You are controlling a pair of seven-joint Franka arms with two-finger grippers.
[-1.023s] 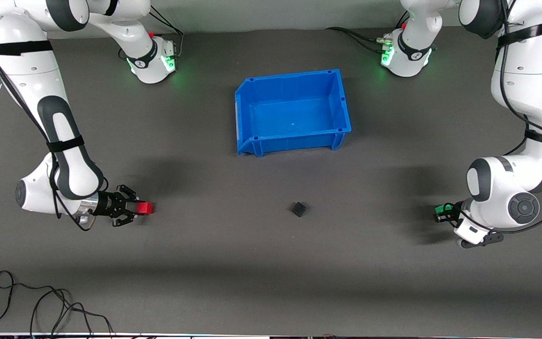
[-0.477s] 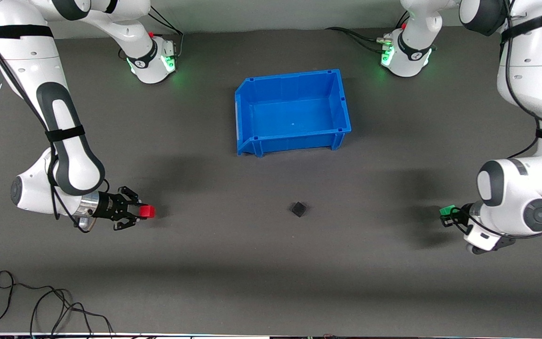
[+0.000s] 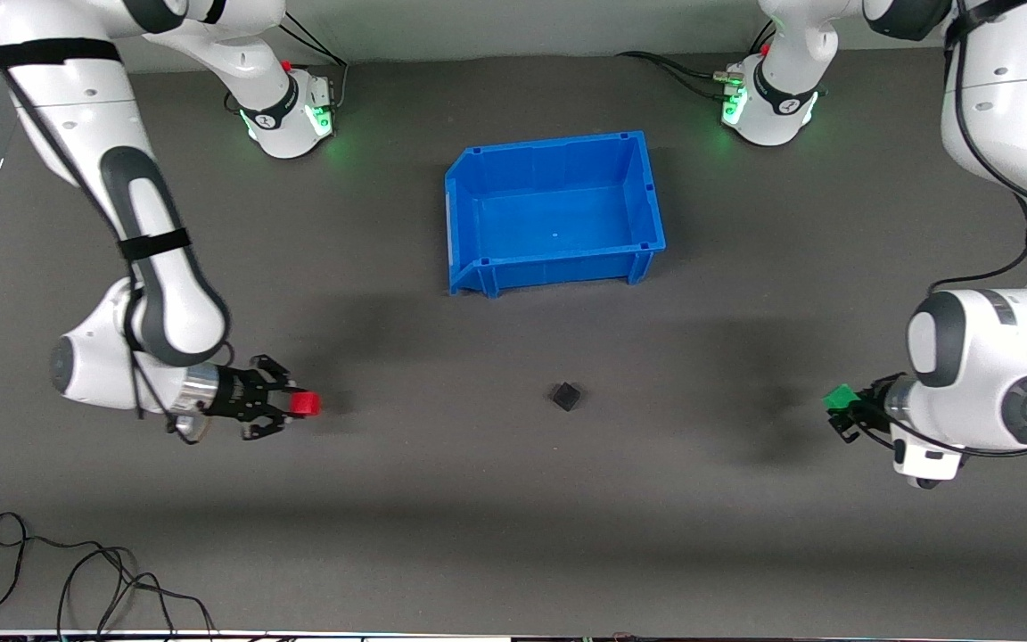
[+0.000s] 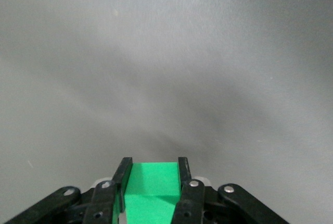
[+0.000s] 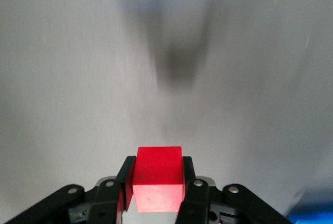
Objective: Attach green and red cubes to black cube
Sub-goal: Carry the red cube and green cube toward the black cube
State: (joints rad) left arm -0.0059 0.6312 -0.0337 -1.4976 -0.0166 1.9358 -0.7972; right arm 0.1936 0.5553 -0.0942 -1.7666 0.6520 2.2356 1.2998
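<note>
A loose black cable (image 3: 77, 580) curls on the mat nearest the front camera, at my right arm's end. Above the dark grey mat (image 3: 513, 499), my right gripper (image 3: 295, 406) is clamped on the red cube (image 3: 304, 405), a bright, sharp-edged block pinched between both fingers (image 5: 125, 179). My left gripper (image 3: 845, 406) is closed just as tightly on the green cube (image 3: 838, 397), vivid and flat-faced, over the mat at my left arm's end. Between them the black cube (image 3: 566, 396) rests on the mat, matte, turned corner-on. Farther from the camera sits an open blue bin (image 3: 647, 192), then my two bases.
</note>
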